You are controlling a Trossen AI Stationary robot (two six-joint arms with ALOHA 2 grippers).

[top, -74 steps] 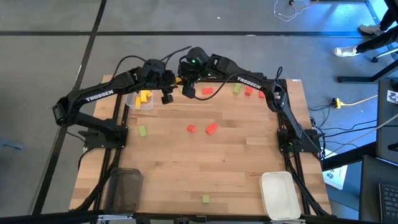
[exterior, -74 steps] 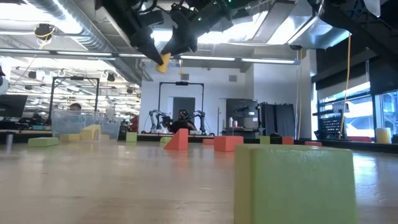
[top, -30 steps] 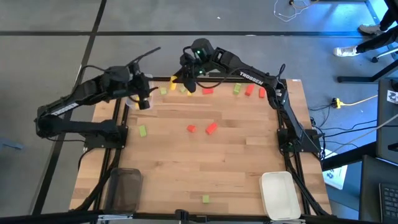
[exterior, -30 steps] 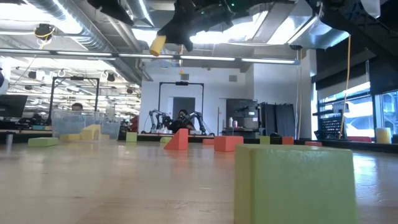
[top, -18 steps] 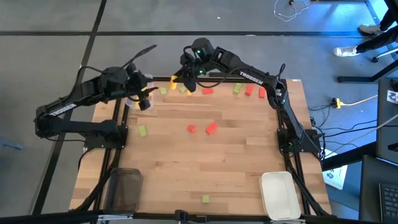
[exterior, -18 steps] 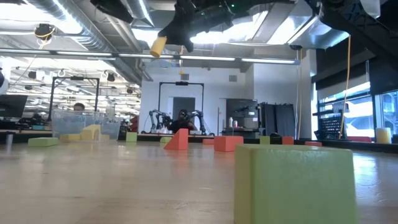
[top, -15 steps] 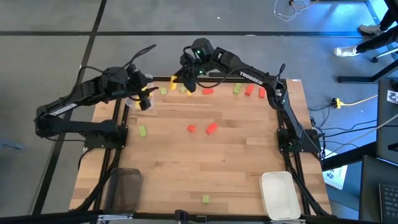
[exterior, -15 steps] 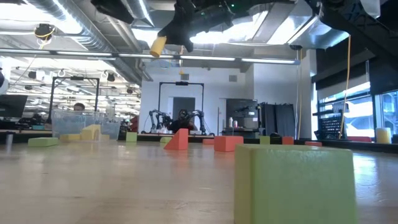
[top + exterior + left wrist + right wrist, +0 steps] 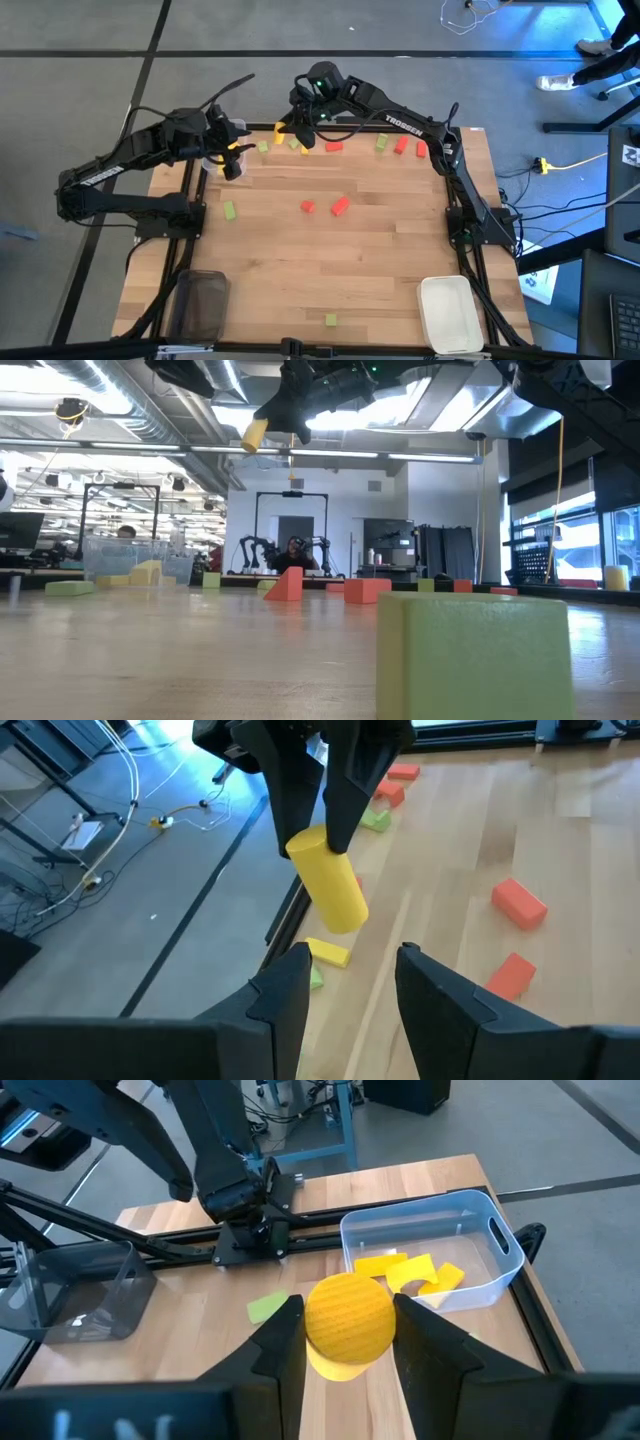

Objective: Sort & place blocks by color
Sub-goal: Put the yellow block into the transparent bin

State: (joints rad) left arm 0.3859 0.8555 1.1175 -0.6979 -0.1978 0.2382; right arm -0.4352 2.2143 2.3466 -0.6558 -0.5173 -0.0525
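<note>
R end effector grips short yellow plastic cylinder block: rigid, light, slick; held by one end. L end effector open, empty.

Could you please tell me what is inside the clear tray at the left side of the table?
The clear tray holds several yellow blocks. The right tool, gripping a yellow cylinder, hides part of the tray's floor, so more may lie there.
</note>
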